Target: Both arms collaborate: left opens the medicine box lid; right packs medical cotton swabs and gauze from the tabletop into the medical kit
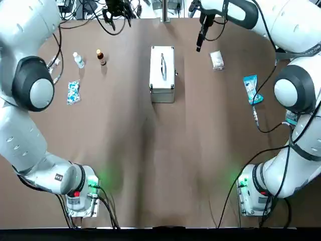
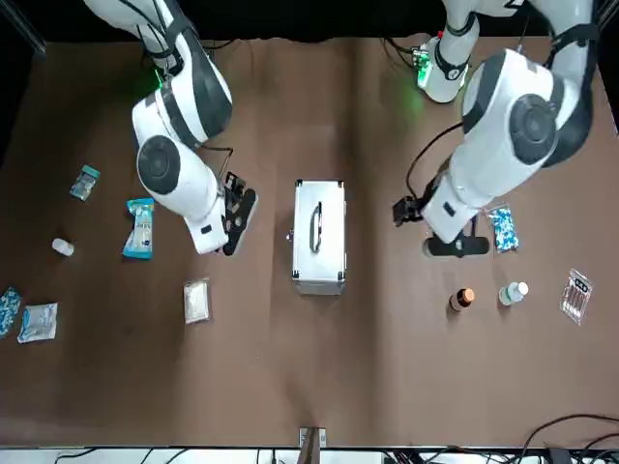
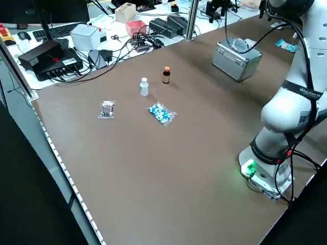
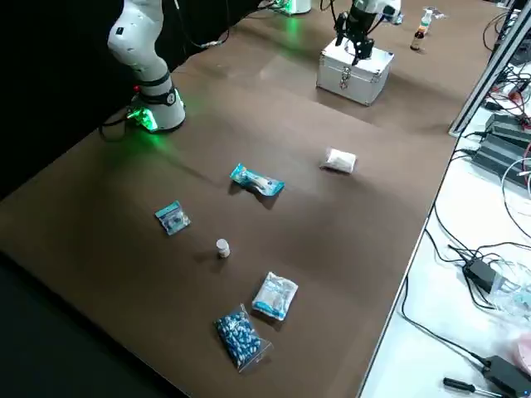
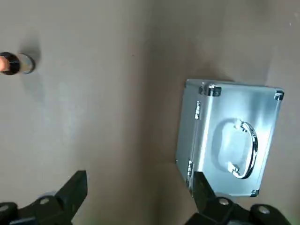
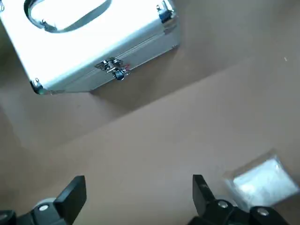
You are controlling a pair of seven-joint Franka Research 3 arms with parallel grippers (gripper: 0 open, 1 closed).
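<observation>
Find the aluminium case [image 1: 162, 83] shut, toward the table's [image 1: 150, 201] far edge, between its corners; see left gripper [image 5: 140, 177] released and empty left of the case, right gripper [image 6: 139, 179] likewise spread, between case and gauze packet [image 1: 217, 60]; expect stiff, slippery metal in the lid [image 5: 239, 136]; undo the latch [image 6: 114, 67], then lift by the rim there; treat gauze, toward the far right corner, as soft and light; pinch mid-packet; grip the blue swab packet [image 1: 252, 88], nearer the right edge, across its slick, flexible wrapper.
</observation>
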